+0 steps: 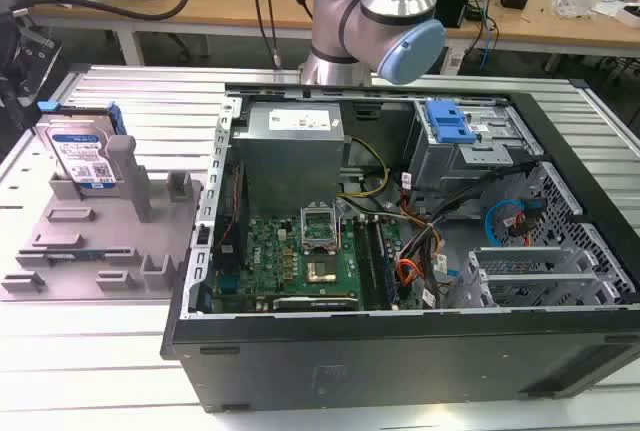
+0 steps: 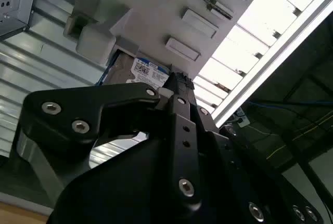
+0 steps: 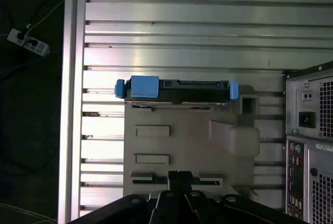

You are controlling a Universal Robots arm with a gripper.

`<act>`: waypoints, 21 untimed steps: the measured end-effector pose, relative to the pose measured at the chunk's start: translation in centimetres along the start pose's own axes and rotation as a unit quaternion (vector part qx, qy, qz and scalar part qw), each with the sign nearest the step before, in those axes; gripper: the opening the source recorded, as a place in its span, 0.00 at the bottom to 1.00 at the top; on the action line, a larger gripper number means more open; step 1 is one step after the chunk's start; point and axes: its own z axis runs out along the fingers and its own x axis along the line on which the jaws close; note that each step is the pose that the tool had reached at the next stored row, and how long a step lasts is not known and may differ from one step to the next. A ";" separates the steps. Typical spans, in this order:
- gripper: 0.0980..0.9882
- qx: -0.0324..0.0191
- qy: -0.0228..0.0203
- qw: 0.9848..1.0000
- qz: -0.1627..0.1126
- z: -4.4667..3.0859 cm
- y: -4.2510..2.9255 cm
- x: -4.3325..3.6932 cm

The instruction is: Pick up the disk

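The disk point(image 1: 85, 156) stands upright on its edge in the grey fixture point(image 1: 90, 241), on the exterior view's left. It is silver with a white-and-blue label and blue side rails. The first wrist view looks down on the disk's top edge point(image 3: 177, 90), with a blue rail end at each side. My gripper point(image 3: 179, 176) hangs well above the fixture point(image 3: 182, 141), apart from the disk, its fingers shut with nothing between them. In the second wrist view the gripper point(image 2: 176, 77) partly covers the disk's label point(image 2: 148, 73).
An open computer case point(image 1: 400, 231) stands beside the fixture on the slatted metal table point(image 1: 120, 101), with a bright blue bracket point(image 1: 448, 121) inside it. The case's rear panel point(image 3: 312, 141) is near the fixture. The table edge point(image 3: 73, 99) drops to the floor, where a power strip point(image 3: 23, 41) lies.
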 end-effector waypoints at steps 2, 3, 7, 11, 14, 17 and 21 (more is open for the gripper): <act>0.01 0.000 0.000 1.000 0.000 0.00 0.00 0.00; 0.01 0.000 0.000 1.000 0.000 0.00 0.00 0.00; 0.01 0.000 0.000 1.000 0.000 0.00 0.00 0.00; 0.01 0.000 0.000 1.000 -0.002 0.00 0.00 0.00; 0.01 0.000 0.001 1.000 -0.023 0.01 0.00 0.01; 0.01 0.000 0.002 0.998 -0.061 0.00 0.00 0.00; 0.01 0.000 0.005 0.992 -0.123 0.00 0.00 0.00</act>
